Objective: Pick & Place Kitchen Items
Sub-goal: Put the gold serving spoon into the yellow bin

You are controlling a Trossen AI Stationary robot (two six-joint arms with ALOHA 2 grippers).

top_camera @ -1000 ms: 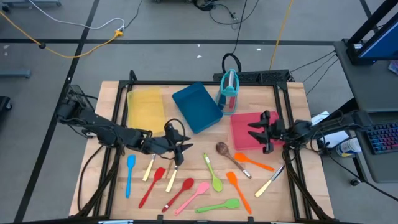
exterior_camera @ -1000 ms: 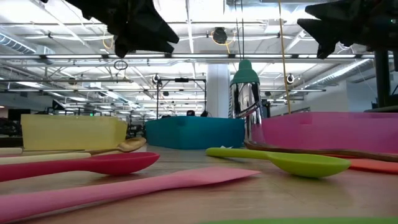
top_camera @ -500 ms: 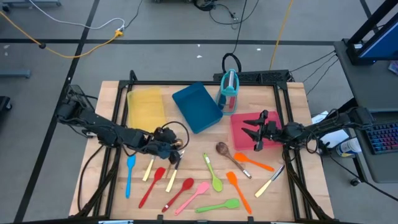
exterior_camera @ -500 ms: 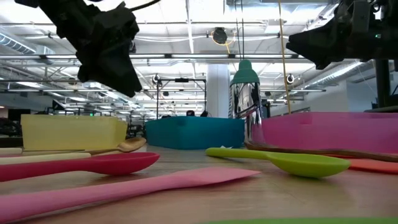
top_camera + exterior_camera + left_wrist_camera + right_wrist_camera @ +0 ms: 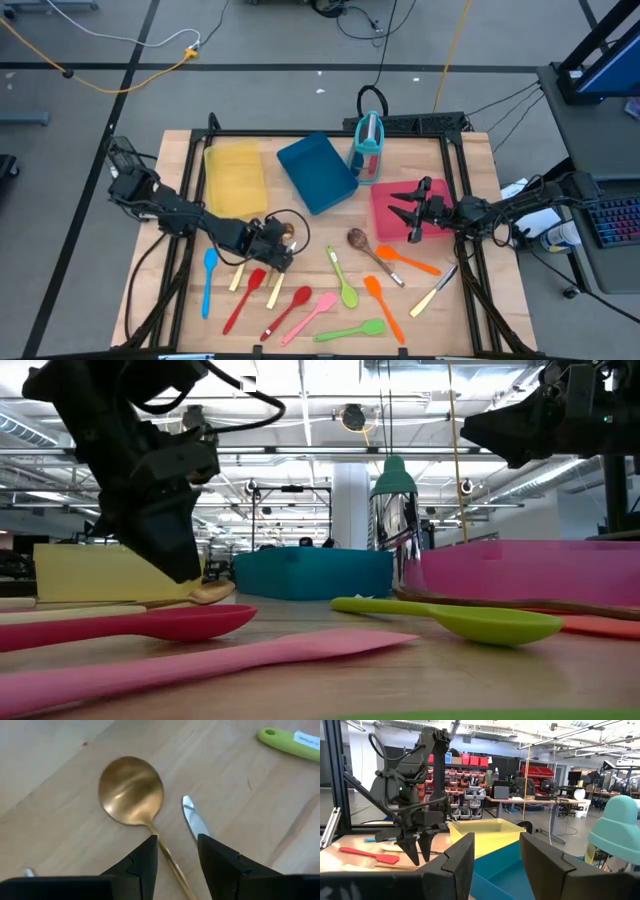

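My left gripper [image 5: 175, 847] is open, low over the table and pointing down. Its fingers stand on either side of the thin neck of a gold metal spoon [image 5: 131, 790], just behind the bowl; I see no touch. The spoon [image 5: 288, 232] lies flat on the wood, its bowl [image 5: 212, 592] beside the gripper [image 5: 165, 550]. A metal knife's tip [image 5: 192, 817] lies close by. More utensils lie along the near half: a blue spoon [image 5: 209, 280], a red spatula [image 5: 243, 298] and a green spoon [image 5: 343, 280]. My right gripper [image 5: 408, 212] is open, waiting above the pink-red tray [image 5: 385, 205].
The yellow tray [image 5: 235, 175], the blue tray [image 5: 316, 172] and the upright teal holder [image 5: 368, 145] stand on the far half. A wooden spoon [image 5: 370, 250], orange utensils [image 5: 383, 305] and a cream-handled knife [image 5: 433, 290] lie near the right. Bare wood shows at the far left.
My left gripper has come down and moved a little toward the near-left, from high above the table to just over the gold spoon, tipping to point downward. My right gripper has shifted slightly toward the left over the pink-red tray, then held still.
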